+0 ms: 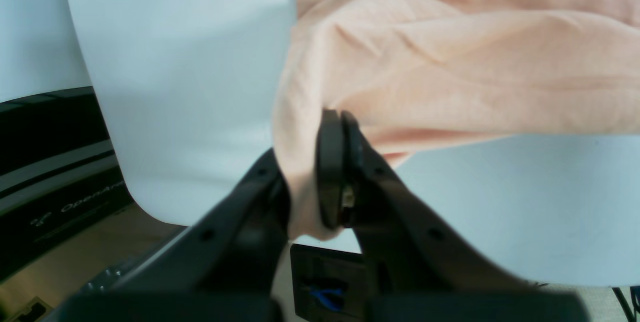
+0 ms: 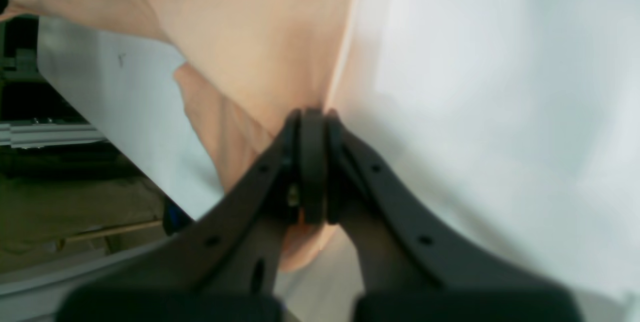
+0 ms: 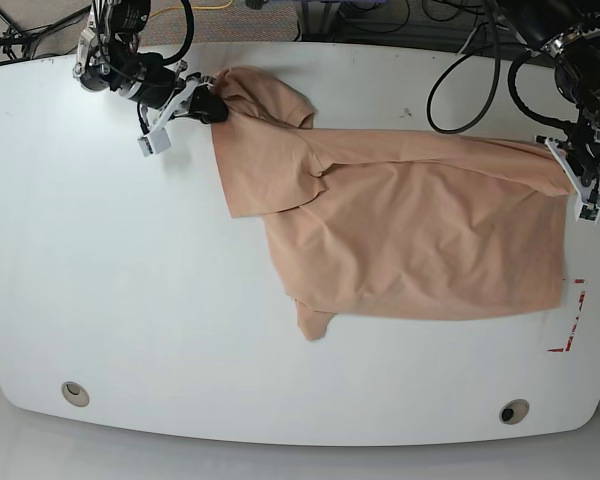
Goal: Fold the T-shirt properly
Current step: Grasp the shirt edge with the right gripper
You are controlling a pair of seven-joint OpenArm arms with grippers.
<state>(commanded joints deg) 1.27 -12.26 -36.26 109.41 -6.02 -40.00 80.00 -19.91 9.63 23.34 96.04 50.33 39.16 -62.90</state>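
The peach-pink T-shirt (image 3: 410,230) lies crumpled on the white table (image 3: 100,280), stretched between both arms; no print shows. My right gripper (image 3: 212,108), at the far left of the base view, is shut on a bunched corner of the cloth. The right wrist view shows its closed tips (image 2: 312,112) pinching the T-shirt (image 2: 250,37) over the table. My left gripper (image 3: 572,168), at the far right, is shut on the opposite end. In the left wrist view its tips (image 1: 341,115) clamp a raised fold of the T-shirt (image 1: 450,62).
Red tape marks (image 3: 572,320) sit near the table's right edge. Two round holes (image 3: 75,392) (image 3: 513,411) lie near the front edge. Black cables (image 3: 460,60) loop behind the far edge. A dark frame (image 1: 55,172) stands beside the table.
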